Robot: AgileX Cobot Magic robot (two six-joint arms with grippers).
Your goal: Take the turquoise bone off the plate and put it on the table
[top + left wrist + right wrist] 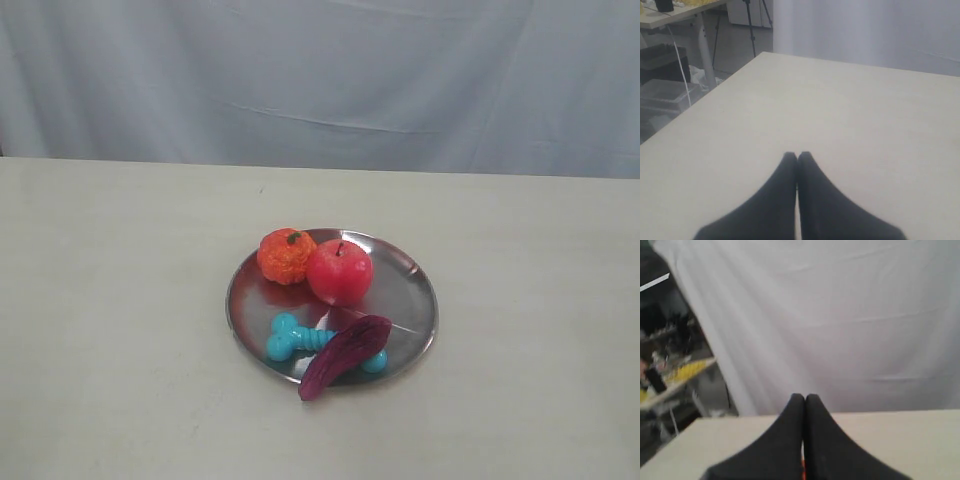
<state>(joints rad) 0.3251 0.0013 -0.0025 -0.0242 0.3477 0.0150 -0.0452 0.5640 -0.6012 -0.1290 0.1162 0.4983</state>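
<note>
Beige tabletop (120,300) carried the plate (422,290) just right of centre. The bone (300,340) lay by its camera-side rim, long axis left to right, right end under a purple leaf (345,368). My left pincer (797,155) and right pincer (804,397) were tips-together and empty; I judged the right nearer.

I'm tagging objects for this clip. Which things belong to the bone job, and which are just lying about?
Belong to the job:
turquoise bone
plate
table

Just lying about, all on the plate:
red apple
orange knobbly fruit
dark purple leaf-shaped piece, lying across one end of the bone
</note>
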